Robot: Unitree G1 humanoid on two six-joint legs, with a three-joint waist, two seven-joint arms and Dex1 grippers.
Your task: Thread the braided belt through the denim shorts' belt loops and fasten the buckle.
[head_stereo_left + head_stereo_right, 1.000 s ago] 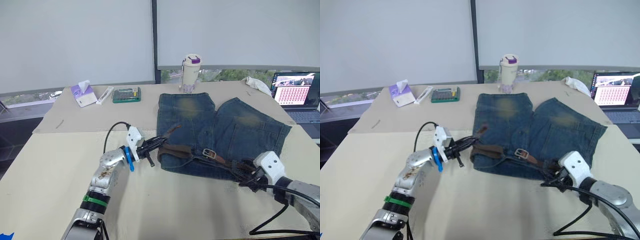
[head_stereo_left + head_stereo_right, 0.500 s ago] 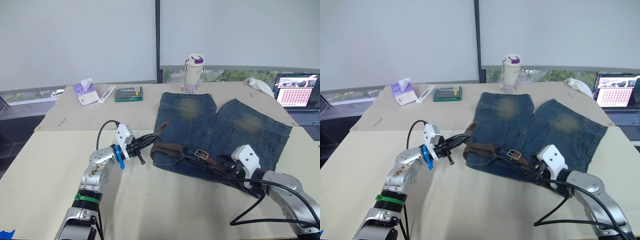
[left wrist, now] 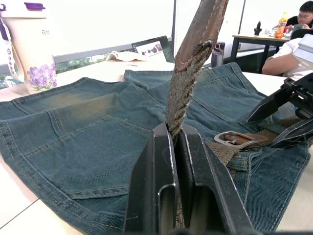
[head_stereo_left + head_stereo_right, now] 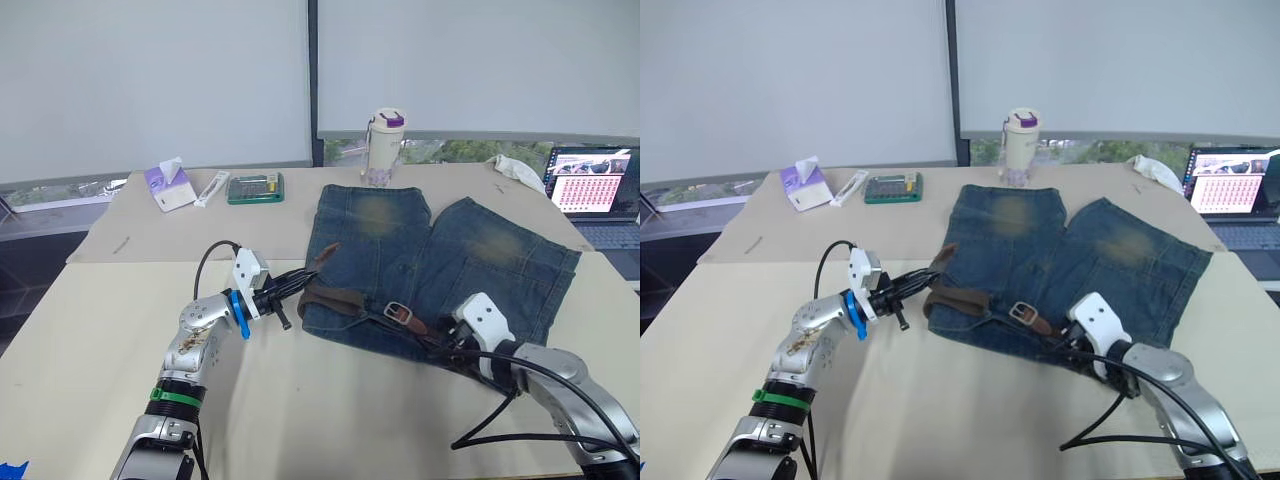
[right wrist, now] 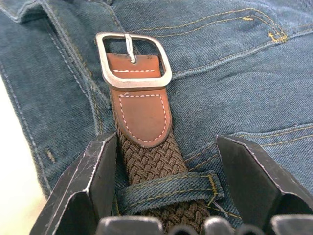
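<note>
Beige worktop [image 4: 90, 330], window blinds behind: denim shorts [image 4: 470, 250] lie w/ braided belt [image 4: 345, 300] along near waistband. Left gripper [image 4: 292, 287] clamps belt tip; right gripper [image 5: 168, 176], jaws open, has moved in beside the buckle [image 5: 133, 61], fastening imminent.

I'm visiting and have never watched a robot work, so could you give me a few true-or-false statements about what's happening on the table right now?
1. The left claw is shut on the belt. True.
2. The right claw is clamped on the buckle. False: it is open, its fingers either side of the belt just behind the buckle.
3. The belt passes under a loop on the shorts. True.
4. The buckle is fastened. False: its frame lies open on the denim with no strap through it.
5. A cup stands on the shorts. False: it stands on the table beyond them.
</note>
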